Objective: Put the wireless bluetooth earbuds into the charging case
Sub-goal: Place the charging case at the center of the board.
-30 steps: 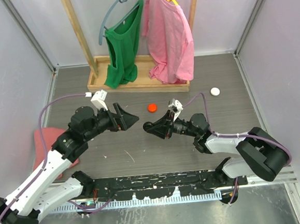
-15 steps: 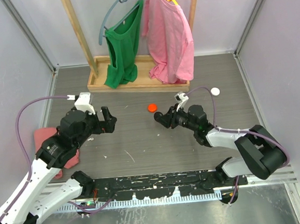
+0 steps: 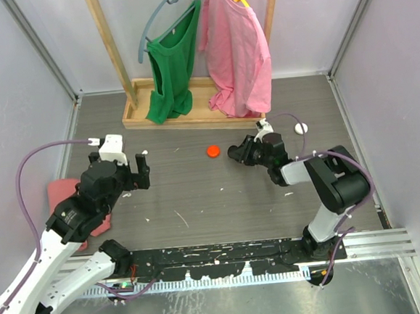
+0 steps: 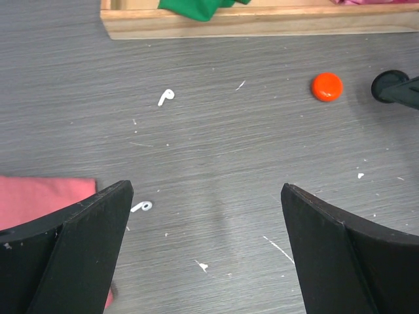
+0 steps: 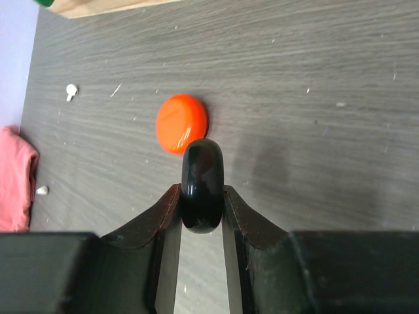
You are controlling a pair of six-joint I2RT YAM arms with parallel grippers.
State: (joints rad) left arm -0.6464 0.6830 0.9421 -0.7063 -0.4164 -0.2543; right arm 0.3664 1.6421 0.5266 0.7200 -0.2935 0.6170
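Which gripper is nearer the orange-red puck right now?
Right. The right gripper, shut on a black puck, sits just beside the orange-red puck on its right in the top view; the left gripper, jaws open, is well off to its left.

Bright, even light, probably from overhead, casts soft shadows on the desk (image 3: 198,194); all views look sharp.
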